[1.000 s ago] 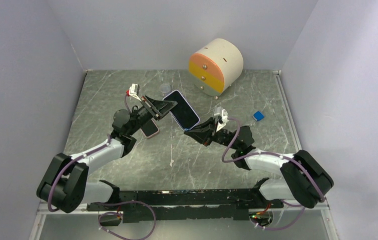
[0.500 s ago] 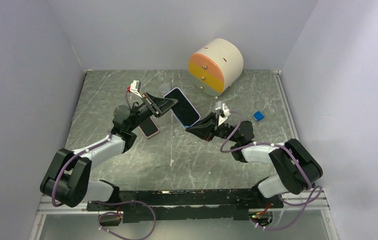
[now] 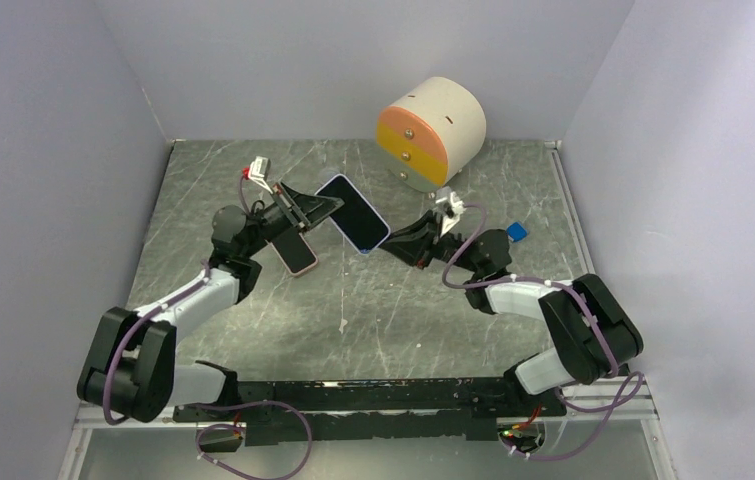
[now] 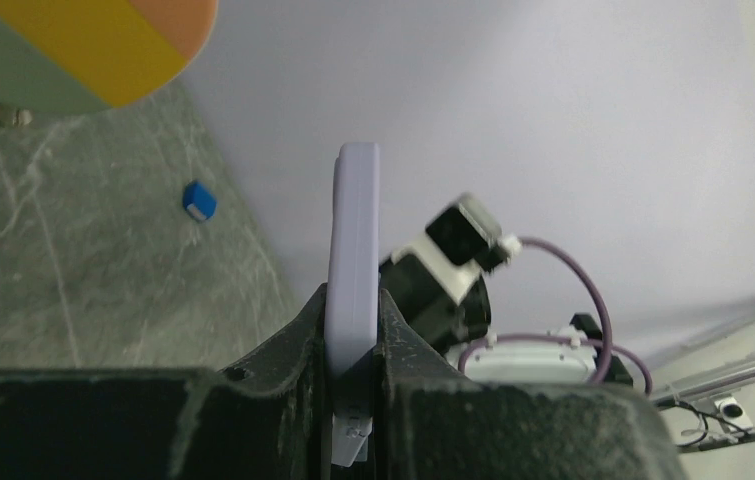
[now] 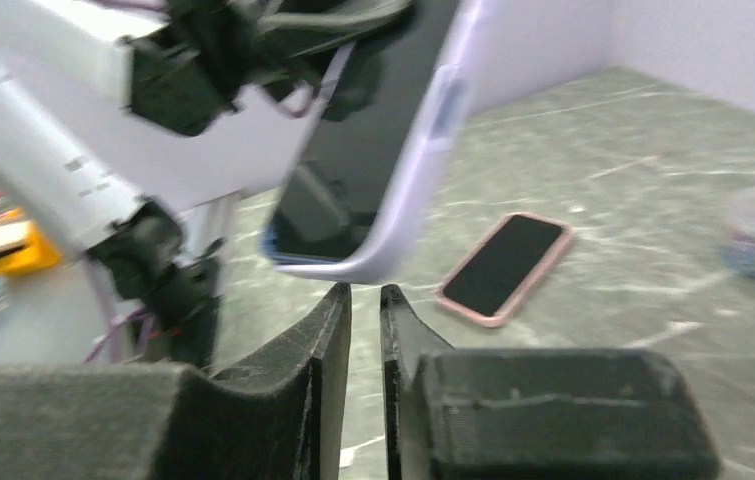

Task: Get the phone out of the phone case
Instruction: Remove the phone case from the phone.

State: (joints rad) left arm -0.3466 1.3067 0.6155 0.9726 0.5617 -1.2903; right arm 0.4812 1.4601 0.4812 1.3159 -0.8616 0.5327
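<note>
While the left end effector [image 4: 353,315] clamps the cased phone [image 4: 355,230] near a pink phone [image 5: 503,266], the right end effector [image 5: 365,296] is closed.

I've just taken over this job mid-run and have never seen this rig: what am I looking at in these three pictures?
Two robot arms are bolted at the table's near edge. The wide picture looks down from above and behind them; the other two come from a camera on each wrist. The left hand is clamped on a phone in a lilac case, holding it up off the table. The right hand, nearly shut, sits just under the case's lower corner; contact is unclear. On the table lie a second phone in a pink case and a small blue object; a round drawer unit stands at the back.
</note>
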